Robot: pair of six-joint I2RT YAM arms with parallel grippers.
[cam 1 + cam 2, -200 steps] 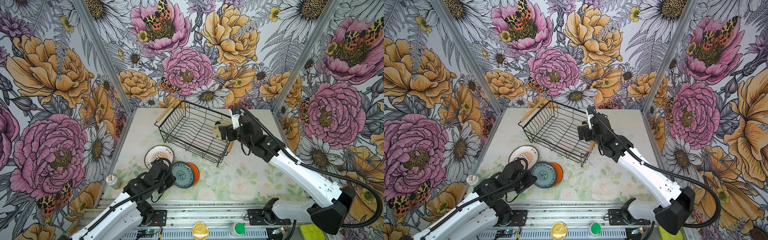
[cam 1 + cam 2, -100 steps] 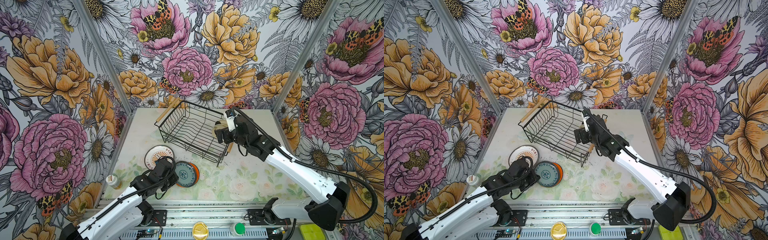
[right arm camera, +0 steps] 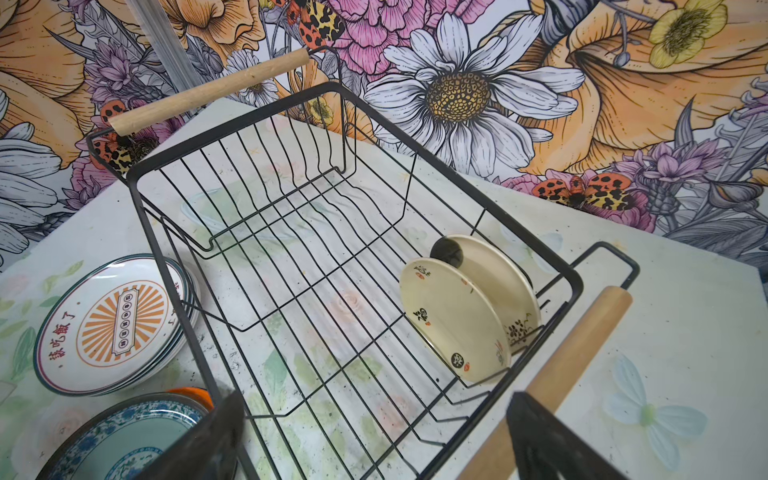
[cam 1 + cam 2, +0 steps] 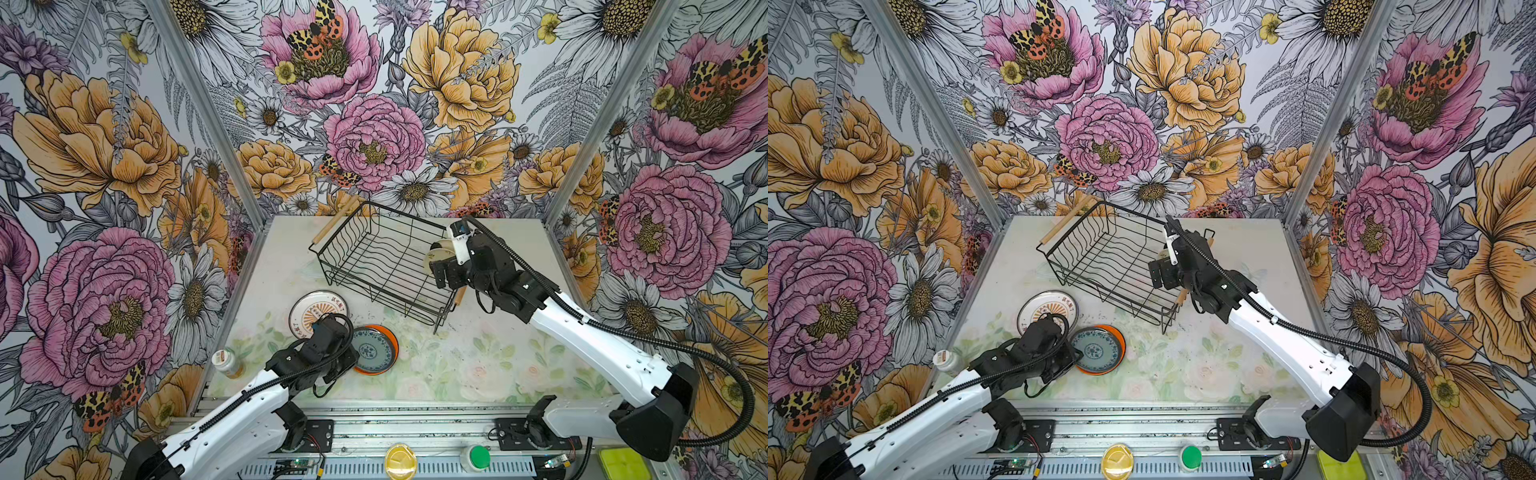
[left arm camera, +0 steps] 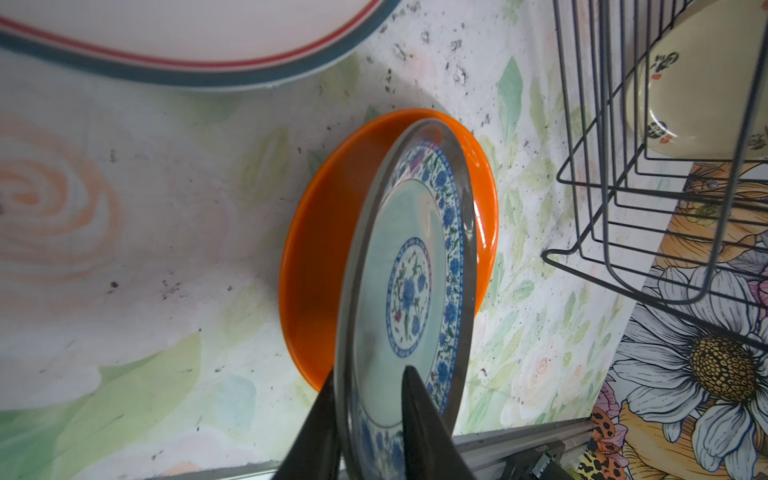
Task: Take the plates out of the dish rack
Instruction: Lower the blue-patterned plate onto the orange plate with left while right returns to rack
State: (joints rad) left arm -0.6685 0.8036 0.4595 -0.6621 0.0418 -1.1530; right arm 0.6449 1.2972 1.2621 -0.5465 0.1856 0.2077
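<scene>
Cream glazed plates (image 3: pixel 453 324), two, upright at dish rack (image 3: pixel 208 93) right end: likely stiff, slick, chippable; take by top rim. Right end effector (image 3: pixel 374 403) gaping, empty; left end effector (image 5: pixel 370 374) straddles blue-patterned plate (image 5: pixel 407 270), grip undeterminable.

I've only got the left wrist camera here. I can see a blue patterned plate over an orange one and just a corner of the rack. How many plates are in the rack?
Observer: Two cream plates stand on edge in the dish rack, at the end by one wooden handle.
Operator: Where's the right gripper?
Observer: The right gripper hangs above that end of the rack, jaws wide, holding nothing.
Operator: And that big rim at the edge of my view?
Observer: It belongs to a stack of white plates with an orange sunburst print, lying flat on the table beside the rack.
</scene>
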